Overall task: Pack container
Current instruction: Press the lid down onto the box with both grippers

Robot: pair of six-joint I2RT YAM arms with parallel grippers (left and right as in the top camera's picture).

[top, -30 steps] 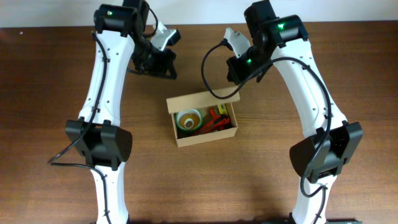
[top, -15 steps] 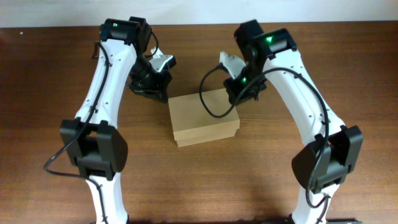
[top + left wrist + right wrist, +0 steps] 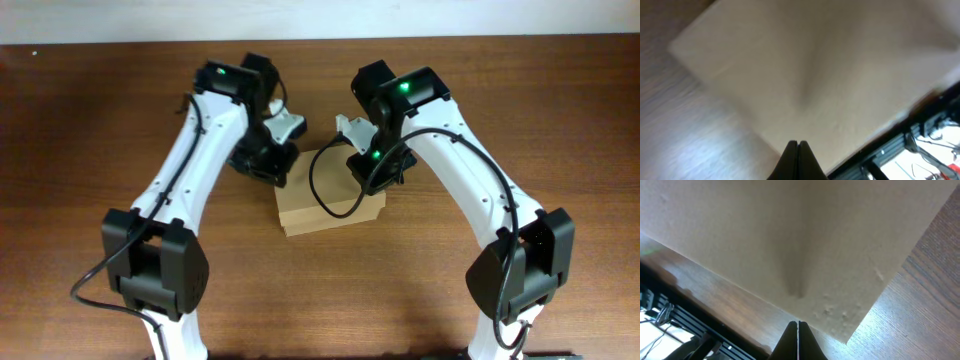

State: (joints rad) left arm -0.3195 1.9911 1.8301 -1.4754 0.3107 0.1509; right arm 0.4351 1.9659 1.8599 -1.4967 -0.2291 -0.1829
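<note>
The container (image 3: 325, 205) is a tan cardboard box in the middle of the wooden table, its flap lid lying down over the top so the contents are hidden. My left gripper (image 3: 284, 172) is shut, over the box's back-left edge. My right gripper (image 3: 371, 178) is also shut, over the back-right part of the lid. In the left wrist view the lid (image 3: 815, 70) fills most of the frame, blurred, beyond my closed left gripper (image 3: 797, 144). In the right wrist view the lid (image 3: 790, 230) and one of its corners lie just beyond my closed right gripper (image 3: 798, 324). Neither gripper holds anything.
Brown wooden table (image 3: 80, 140) lies all around the box. A black cable (image 3: 320, 185) from the right arm loops over the lid. Both arm bases stand at the near edge. A black frame (image 3: 900, 150) shows past the table's edge.
The box was open with its contents showing one second ago; the lid now lies shut. Both arms have swung inward and toward the box, ending over the lid.
</note>
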